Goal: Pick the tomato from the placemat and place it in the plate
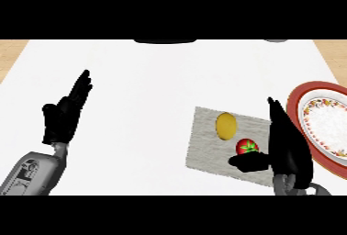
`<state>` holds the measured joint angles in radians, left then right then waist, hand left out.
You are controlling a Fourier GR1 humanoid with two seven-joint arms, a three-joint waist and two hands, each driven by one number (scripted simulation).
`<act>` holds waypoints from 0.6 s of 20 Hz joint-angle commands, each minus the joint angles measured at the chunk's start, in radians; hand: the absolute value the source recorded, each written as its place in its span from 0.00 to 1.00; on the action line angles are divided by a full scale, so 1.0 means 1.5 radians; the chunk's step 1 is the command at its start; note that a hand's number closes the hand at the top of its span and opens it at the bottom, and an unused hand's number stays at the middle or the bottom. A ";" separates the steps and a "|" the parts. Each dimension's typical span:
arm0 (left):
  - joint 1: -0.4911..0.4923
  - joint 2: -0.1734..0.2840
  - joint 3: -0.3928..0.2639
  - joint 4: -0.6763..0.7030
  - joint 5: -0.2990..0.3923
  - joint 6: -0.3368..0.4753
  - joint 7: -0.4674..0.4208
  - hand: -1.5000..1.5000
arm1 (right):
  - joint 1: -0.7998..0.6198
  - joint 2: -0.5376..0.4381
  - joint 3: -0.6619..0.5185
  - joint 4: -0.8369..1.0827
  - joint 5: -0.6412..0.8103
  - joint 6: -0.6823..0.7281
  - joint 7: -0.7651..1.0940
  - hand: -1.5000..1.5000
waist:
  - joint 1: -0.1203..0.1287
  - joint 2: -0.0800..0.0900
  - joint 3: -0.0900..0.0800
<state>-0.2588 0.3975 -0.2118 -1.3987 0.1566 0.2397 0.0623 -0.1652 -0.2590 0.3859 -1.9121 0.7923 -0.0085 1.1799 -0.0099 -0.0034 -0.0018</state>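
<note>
Right hand (288, 147), fingers straight, thumb beside round tomato (247, 147) on woven placemat (203, 151).

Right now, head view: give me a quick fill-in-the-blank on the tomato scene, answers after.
1. The tomato lies on the grey ____.
2. Next to the tomato on the placemat lies a round ____ thing.
3. The plate with the red rim holds ____ tomato so far.
4. The left hand rests open, fingers up, while the ____ hand is at the tomato.

Missing words: placemat; yellow; no; right
</note>
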 commanded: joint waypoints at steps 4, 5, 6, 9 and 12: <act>-0.024 -0.022 0.001 0.020 -0.020 0.001 0.002 0.50 | -0.040 0.036 -0.028 0.035 -0.025 0.121 0.122 0.00 | 0.005 0.003 0.000; -0.004 -0.013 0.008 0.005 -0.005 -0.015 -0.003 0.50 | -0.027 0.041 -0.035 0.062 -0.023 0.107 0.107 0.00 | 0.009 0.003 0.000; -0.018 0.007 0.029 0.021 0.000 -0.024 0.001 0.50 | 0.001 0.016 -0.054 0.021 -0.050 0.140 0.108 0.00 | 0.002 0.002 0.000; -0.021 -0.025 0.002 -0.002 -0.023 -0.005 0.021 0.50 | -0.009 0.059 -0.031 0.103 -0.019 0.111 0.080 0.00 | 0.008 0.003 0.001; -0.016 -0.007 0.048 0.066 -0.007 -0.047 -0.037 0.50 | 0.033 0.055 -0.043 0.097 -0.018 0.108 0.038 0.00 | 0.003 0.003 0.001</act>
<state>-0.2742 0.3789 -0.1842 -1.3755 0.1373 0.2100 0.0604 -0.1375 -0.2010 0.3160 -1.7811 0.7563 0.1063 1.1315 -0.0011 0.0004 -0.0005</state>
